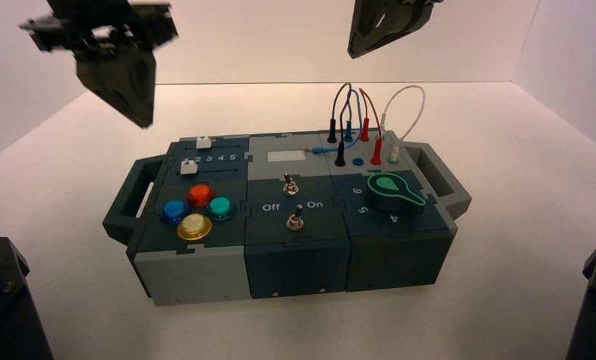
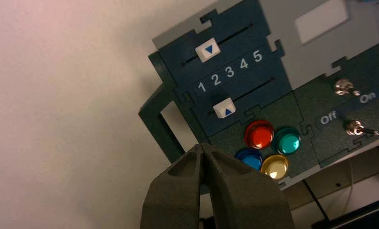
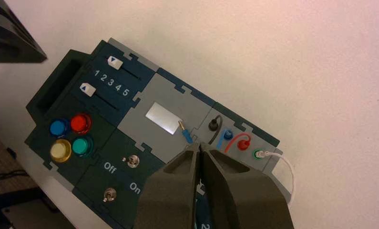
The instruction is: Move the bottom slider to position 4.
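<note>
The bottom slider (image 1: 189, 167), a small white knob in a dark track, sits on the box's left panel just behind the round buttons. In the left wrist view the bottom slider (image 2: 224, 108) stands near the 1 end of its track, and it also shows in the right wrist view (image 3: 87, 89). The printed 4 (image 2: 244, 64) lies in the digit row between the two tracks (image 1: 221, 157) (image 3: 118, 87). My left gripper (image 1: 141, 120) (image 2: 202, 145) hangs shut and empty, high above and left of the sliders. My right gripper (image 1: 352, 54) (image 3: 199, 144) is shut and empty, high behind the box.
The twin white slider (image 1: 202, 142) sits behind the digit row. Four round buttons (image 1: 196, 211), two toggle switches (image 1: 288, 182), a green dial (image 1: 392, 190) and plugged wires (image 1: 358, 124) fill the rest of the box. Handles stick out at both ends (image 1: 126, 196).
</note>
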`<state>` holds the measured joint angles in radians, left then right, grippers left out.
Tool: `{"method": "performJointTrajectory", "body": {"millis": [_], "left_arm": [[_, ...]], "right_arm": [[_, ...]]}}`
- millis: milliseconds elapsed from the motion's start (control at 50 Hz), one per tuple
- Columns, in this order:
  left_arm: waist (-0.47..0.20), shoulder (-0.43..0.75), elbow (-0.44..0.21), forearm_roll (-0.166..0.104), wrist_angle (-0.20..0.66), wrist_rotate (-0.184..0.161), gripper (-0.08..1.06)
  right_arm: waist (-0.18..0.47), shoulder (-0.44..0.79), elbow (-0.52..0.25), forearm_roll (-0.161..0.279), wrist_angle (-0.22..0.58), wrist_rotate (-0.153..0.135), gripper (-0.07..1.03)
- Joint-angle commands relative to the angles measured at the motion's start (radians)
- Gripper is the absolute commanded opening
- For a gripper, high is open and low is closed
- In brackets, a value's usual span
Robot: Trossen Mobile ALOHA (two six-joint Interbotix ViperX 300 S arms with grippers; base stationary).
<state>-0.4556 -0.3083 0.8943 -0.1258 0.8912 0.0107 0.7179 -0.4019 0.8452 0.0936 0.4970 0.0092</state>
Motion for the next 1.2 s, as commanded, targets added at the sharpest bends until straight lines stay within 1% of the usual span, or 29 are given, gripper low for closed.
{"method": "performJointTrajectory", "body": {"millis": [20, 140, 320, 420, 540, 660, 860, 1040, 1200], "left_arm": [[-0.003, 0.04, -0.028, -0.025, -0.006, -0.005, -0.03], [-0.003, 0.081, -0.032, -0.052, -0.012, -0.015, -0.03], [-0.003, 0.127, -0.043, -0.074, -0.031, -0.029, -0.03], [-0.003, 0.158, -0.046, -0.075, -0.041, -0.048, -0.03], [-0.003, 0.201, -0.046, -0.075, -0.061, -0.058, -0.03], [-0.003, 0.252, -0.048, -0.077, -0.087, -0.058, -0.03], [-0.003, 0.295, -0.057, -0.074, -0.114, -0.058, -0.03], [-0.006, 0.295, -0.058, -0.075, -0.115, -0.058, -0.03], [-0.029, 0.29, -0.054, -0.086, -0.114, -0.058, -0.03]], "right_arm": [[0.006, -0.009, -0.028, 0.0, -0.011, 0.0, -0.02], [0.006, -0.009, -0.029, 0.0, -0.012, -0.002, -0.02], [0.005, -0.02, -0.028, -0.002, -0.015, 0.0, -0.02], [0.005, -0.023, -0.029, -0.003, -0.017, -0.002, -0.02], [0.005, -0.029, -0.031, -0.003, -0.017, -0.002, -0.02], [0.005, -0.037, -0.026, -0.003, -0.017, 0.0, -0.02], [0.005, -0.041, -0.023, -0.003, -0.02, 0.0, -0.02], [0.005, -0.041, -0.023, -0.003, -0.023, -0.002, -0.02], [0.005, -0.041, -0.026, -0.003, -0.023, 0.0, -0.02]]}}
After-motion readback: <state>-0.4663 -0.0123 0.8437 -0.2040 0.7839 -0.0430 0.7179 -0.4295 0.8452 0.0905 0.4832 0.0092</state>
